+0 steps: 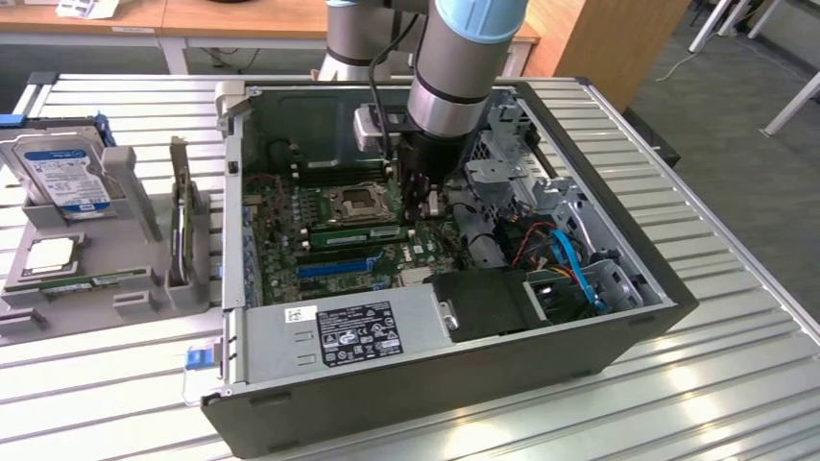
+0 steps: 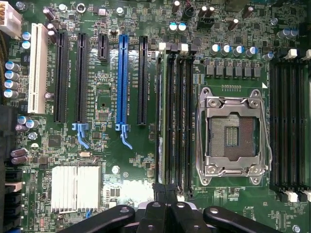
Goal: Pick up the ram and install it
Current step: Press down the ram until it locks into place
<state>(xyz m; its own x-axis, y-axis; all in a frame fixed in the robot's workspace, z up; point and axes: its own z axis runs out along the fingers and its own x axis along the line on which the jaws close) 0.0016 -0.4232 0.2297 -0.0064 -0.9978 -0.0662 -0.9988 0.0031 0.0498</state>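
The ram (image 1: pixel 360 233) is a long green stick standing upright in one of the black memory slots beside the empty CPU socket (image 1: pixel 357 202). In the wrist view the ram (image 2: pixel 161 116) shows edge-on in the slot nearest the expansion slots. My gripper (image 1: pixel 429 206) reaches down into the open PC case and hangs over one end of those slots. Its black fingers (image 2: pixel 160 209) are shut together with nothing between them, in line with the memory slots (image 2: pixel 175 121). Whether they touch the stick I cannot tell.
The blue expansion slot (image 2: pixel 121 77) lies beside the memory slots, with a heatsink (image 2: pixel 75 188) nearby. The drive cage and cables (image 1: pixel 551 240) crowd the case on the exterior view's right. A grey tray (image 1: pixel 141 298) at the left holds a hard drive (image 1: pixel 61 173), a CPU chip (image 1: pixel 49 254) and another green stick (image 1: pixel 80 283).
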